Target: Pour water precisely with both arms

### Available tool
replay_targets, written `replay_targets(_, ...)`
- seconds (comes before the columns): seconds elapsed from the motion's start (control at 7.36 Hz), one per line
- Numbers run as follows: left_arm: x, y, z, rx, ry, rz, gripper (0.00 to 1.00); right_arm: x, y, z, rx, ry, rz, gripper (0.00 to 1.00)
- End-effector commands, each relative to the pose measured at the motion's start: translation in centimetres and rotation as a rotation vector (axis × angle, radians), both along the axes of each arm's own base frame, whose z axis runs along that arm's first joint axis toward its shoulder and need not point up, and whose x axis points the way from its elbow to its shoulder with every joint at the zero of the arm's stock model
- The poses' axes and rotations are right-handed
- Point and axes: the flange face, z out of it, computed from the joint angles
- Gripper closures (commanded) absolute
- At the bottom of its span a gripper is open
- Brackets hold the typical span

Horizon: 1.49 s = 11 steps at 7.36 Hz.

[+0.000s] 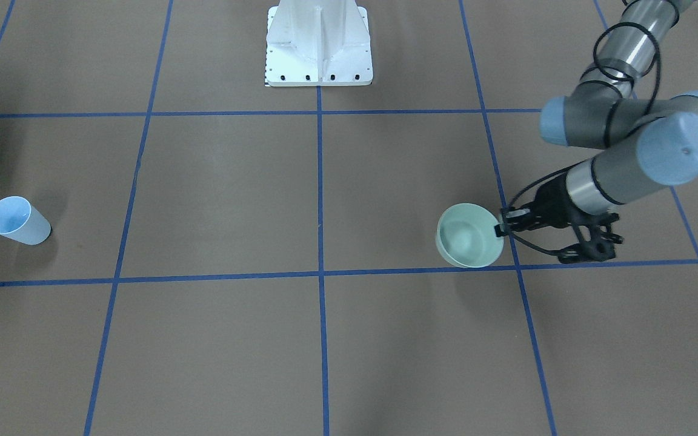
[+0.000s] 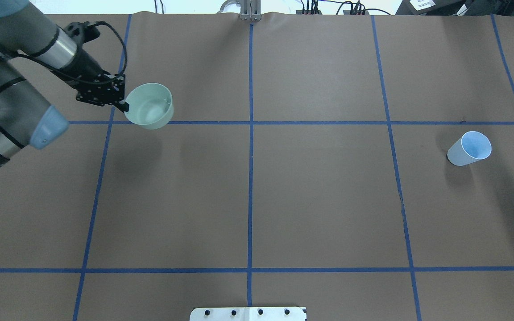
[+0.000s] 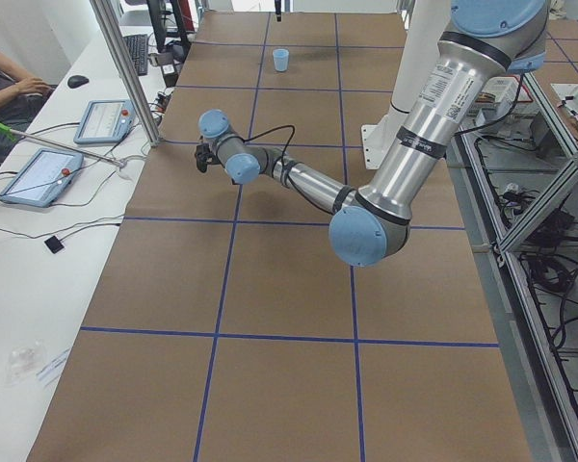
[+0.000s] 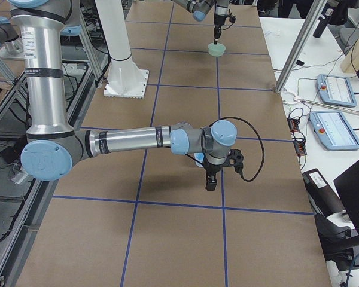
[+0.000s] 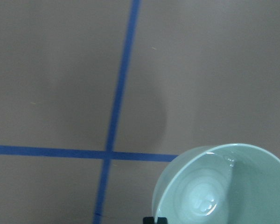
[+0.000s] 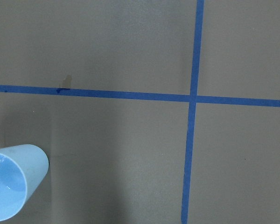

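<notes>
With the left gripper [image 2: 125, 106], pinches the rim of the pale green bowl [image 2: 150, 110], upper left of the overhead view
Near the blue cup [image 2: 470, 149], mid-frame in the right side view, the right gripper [image 4: 210, 181], spread wide open; cup upright at centre right overhead

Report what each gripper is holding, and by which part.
The left gripper pinches the green bowl by its rim. The right gripper holds nothing; the blue cup stands free on the table.
</notes>
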Motion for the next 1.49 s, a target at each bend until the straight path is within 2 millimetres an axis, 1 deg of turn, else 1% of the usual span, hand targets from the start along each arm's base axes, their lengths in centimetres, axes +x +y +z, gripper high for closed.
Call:
replay_targets(0.0,9.5,3.7,-7.2,0.027,-0.003,-0.013,1.00,0.0,0.0,-0.1,0.003,-0.004,0.000,0.01)
replay_targets(0.14,12.6,5.6,-8.2,0.004,-0.010,-0.011,1.00,0.0,0.0,-0.2,0.003,-0.007,0.001,0.01)
replay_targets(0.27,15.9,6.5,-9.7,0.006,-0.025,-0.024,1.00,-0.1,0.0,-0.1,0.001,-0.008,0.001,0.01)
replay_targets(0.41,18.3,7.1,-10.0,0.009,-0.043,-0.023,1.00,-0.1,0.0,0.0,-0.002,-0.008,0.002,0.01)
replay_targets(0.68,18.2,7.3,-9.6,0.007,-0.047,-0.025,1.00,-0.1,0.0,-0.2,0.002,-0.010,-0.001,0.01)
replay_targets(1.36,19.0,8.0,-10.0,0.009,-0.044,-0.013,1.00,-0.1,0.0,0.1,-0.004,-0.008,-0.001,0.01)
